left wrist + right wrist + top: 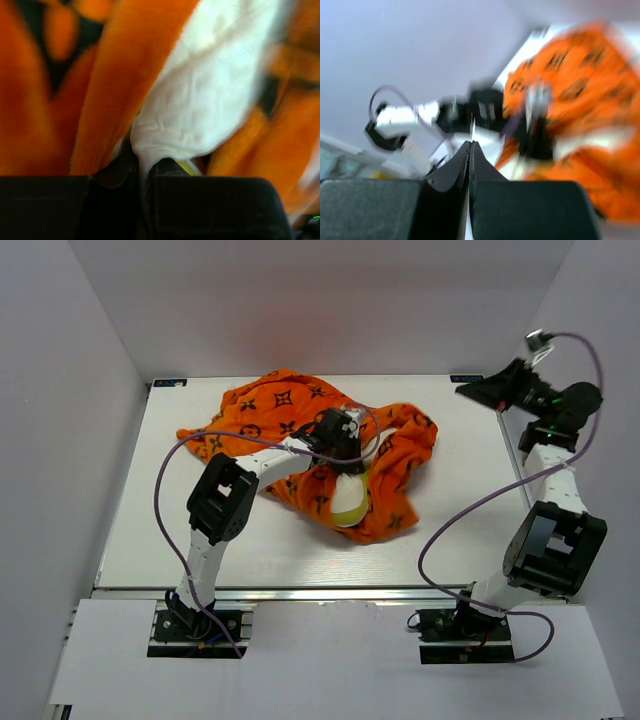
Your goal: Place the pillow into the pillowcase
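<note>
At centre, left gripper pinches white pillow amid orange pillowcase; best push deeper, toward 10 o'clock. Right gripper, 2 o'clock, pressed together, empty.

Overhead, bright, even, diffuse light covers the white flat surface. Focus there is crisp, shadows are soft, and a faint reddish cast tints the pale back wall. In the left wrist view the left gripper is near-black and underexposed. The white wrinkled pillow just ahead of it is fairly sharp, while the orange plush pillowcase with dark motifs to either side is soft, smeared most on the right. Everything beyond the right gripper is motion-blurred; only its dark fingers have sharp edges.
</note>
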Controlling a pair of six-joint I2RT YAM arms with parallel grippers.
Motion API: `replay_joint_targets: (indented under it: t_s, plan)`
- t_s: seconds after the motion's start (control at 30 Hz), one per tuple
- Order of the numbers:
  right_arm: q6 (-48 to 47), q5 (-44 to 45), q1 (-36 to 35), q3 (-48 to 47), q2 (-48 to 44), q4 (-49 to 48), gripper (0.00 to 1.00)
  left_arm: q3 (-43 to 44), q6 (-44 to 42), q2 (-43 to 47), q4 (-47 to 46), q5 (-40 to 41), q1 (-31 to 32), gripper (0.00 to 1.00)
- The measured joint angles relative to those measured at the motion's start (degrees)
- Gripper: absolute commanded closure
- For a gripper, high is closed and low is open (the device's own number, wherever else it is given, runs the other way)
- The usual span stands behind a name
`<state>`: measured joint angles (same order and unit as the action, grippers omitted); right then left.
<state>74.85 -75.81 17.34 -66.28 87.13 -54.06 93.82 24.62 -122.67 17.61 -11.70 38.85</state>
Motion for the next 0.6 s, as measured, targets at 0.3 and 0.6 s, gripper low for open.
replay_joint_targets:
  t_s: [0.3, 0.6]
  plan:
    - [0.8, 4.8, -1.0, -5.2, -3.0, -8.2, 0.99, -2.3, -4.6, 0.3, 2.3, 0.8, 1.3, 1.00]
    - [-60.7, 19.5, -10.0, -7.7, -0.6, 65.0, 0.31, 0.3, -3.9, 0.5, 5.4, -0.3, 1.3, 1.00]
